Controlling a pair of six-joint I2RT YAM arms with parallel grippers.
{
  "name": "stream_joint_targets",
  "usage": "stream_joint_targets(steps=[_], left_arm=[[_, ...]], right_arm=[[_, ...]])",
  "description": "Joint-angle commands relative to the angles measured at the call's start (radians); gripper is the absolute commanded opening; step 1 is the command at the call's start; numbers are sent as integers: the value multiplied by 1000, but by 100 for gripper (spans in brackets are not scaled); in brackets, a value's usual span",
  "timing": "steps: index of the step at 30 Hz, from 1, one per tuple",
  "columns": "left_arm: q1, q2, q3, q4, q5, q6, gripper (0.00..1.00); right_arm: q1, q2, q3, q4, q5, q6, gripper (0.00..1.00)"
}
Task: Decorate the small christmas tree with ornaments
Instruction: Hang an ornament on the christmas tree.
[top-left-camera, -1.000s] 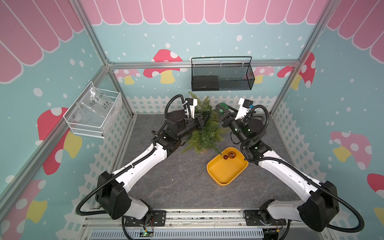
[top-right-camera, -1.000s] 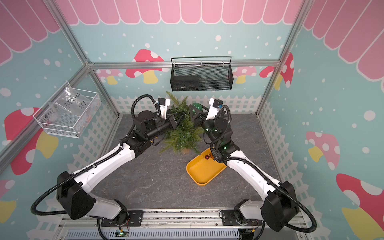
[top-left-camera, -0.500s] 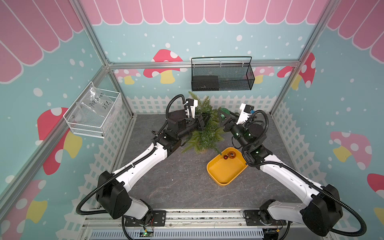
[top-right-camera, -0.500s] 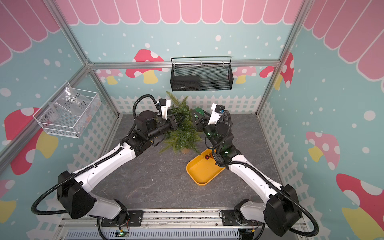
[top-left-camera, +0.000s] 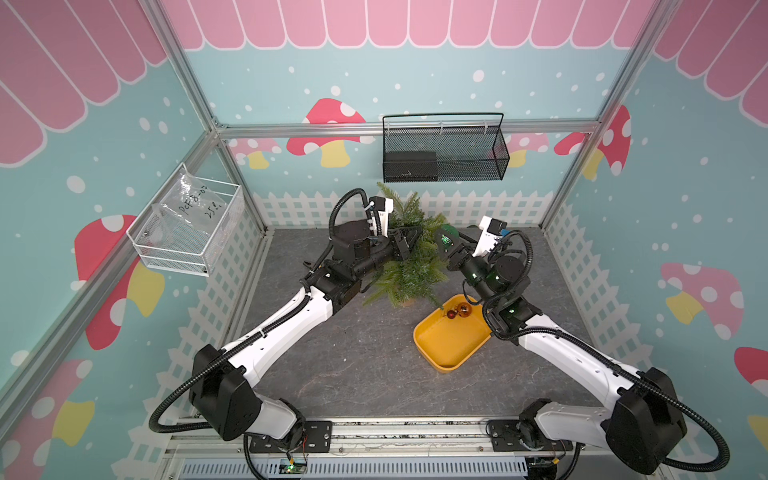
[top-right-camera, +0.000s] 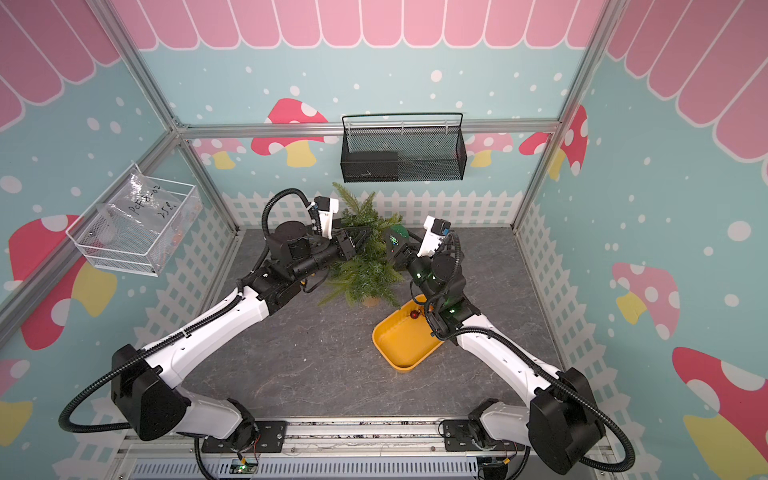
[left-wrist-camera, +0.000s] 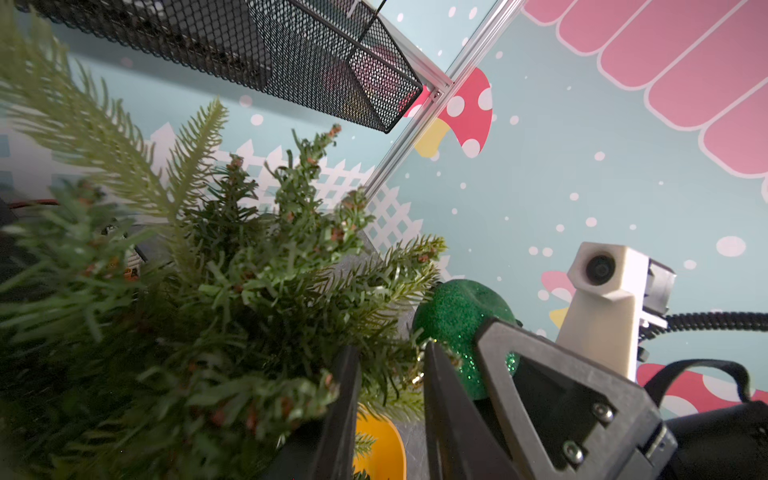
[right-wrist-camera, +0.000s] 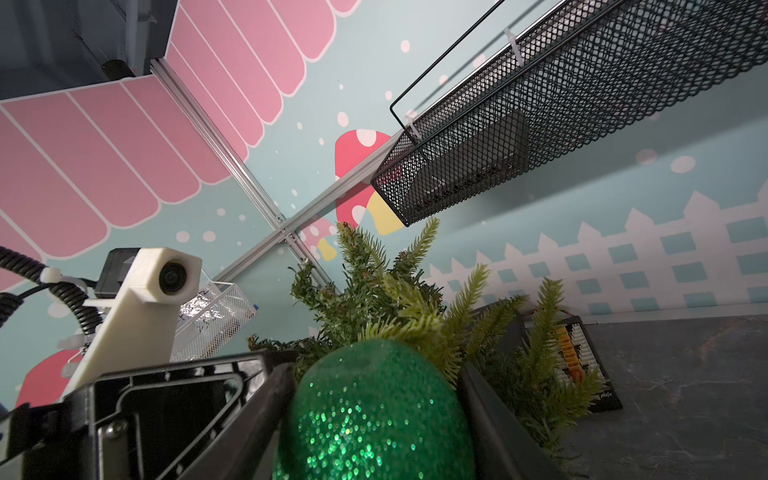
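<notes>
Seen from above, the small christmas tree (top-left-camera: 409, 272) stood upright toward twelve o'clock on the grey table (top-left-camera: 353, 365), with its base at about ten o'clock of the yellow tray (top-left-camera: 446, 345). My right pincer (top-left-camera: 448, 246) was clamped on the glittery green ball (top-left-camera: 444, 237), one finger pressed to each side of it. It held the ball clear of the table, at the branch tips on the tree's two o'clock side. My left pincer (left-wrist-camera: 390, 353) reached into the upper foliage from nine o'clock. In the left wrist view its fingers (left-wrist-camera: 347, 399) stood a narrow gap apart, with needles and part of the yellow tray showing in the gap, and I could make out nothing gripped there. The green ball sat just beyond that pincer's outer finger. The copper-orange ball (top-left-camera: 464, 309) and the smaller dark red ball (top-left-camera: 451, 314) lay close together at the tray's twelve o'clock end, near my right arm. A black mesh basket (top-left-camera: 465, 153) hung on the wall at twelve o'clock, above the treetop.
</notes>
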Motion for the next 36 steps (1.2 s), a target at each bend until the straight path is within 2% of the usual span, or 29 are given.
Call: stream_joint_targets(steps=[1,10,22,28,36], left_arm=[[6,-33,-9,-17,-16,-13,32],[4,-46,-11,-20,-14,-19,34],[2,-116,-59,-52,-10,-43,40],[-4,-182,-102,-104,-13,-37,46],[-12,-285,-182,-196,13,-18,53]], right_arm=[[-4,-32,-17,59,-18,28,61],[-3,-66,-25,34,1,18,75],[-4,-136,-29,-55,19,-33,74],[-4,-219,-26,-248,49,-110,72],[-4,-386,-68,-642,244,-213,70]])
